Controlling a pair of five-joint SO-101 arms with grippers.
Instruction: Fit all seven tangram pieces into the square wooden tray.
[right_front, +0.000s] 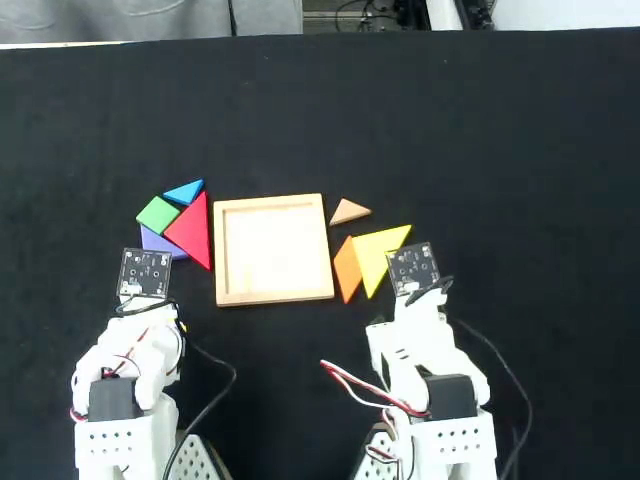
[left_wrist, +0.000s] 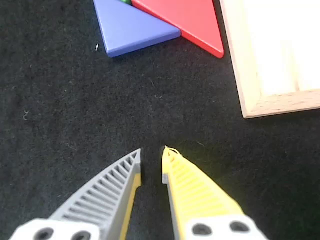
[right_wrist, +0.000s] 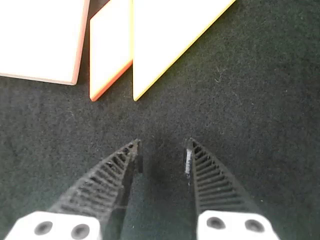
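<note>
High view: the tray (right_front: 272, 298) sits at mid-frame with nothing in it, so I judge the task not yet begun. A red triangle (right_front: 193, 232), green square (right_front: 157, 214), blue triangle (right_front: 185, 191) and violet triangle (right_front: 155, 240) cluster just left of it. A tan triangle (right_front: 347, 211), orange piece (right_front: 345, 268) and yellow triangle (right_front: 378, 252) lie just right.

Left wrist view: the left gripper (left_wrist: 152, 152) hangs over bare cloth, its fingers a narrow gap apart and empty, near the violet triangle (left_wrist: 132, 27) and red triangle (left_wrist: 187, 20).

Right wrist view: the right gripper (right_wrist: 161, 150) is spread wider, also empty, near the orange piece (right_wrist: 107, 47) and yellow triangle (right_wrist: 170, 30). The next move likely calls for pinching a flat piece by its edges.
</note>
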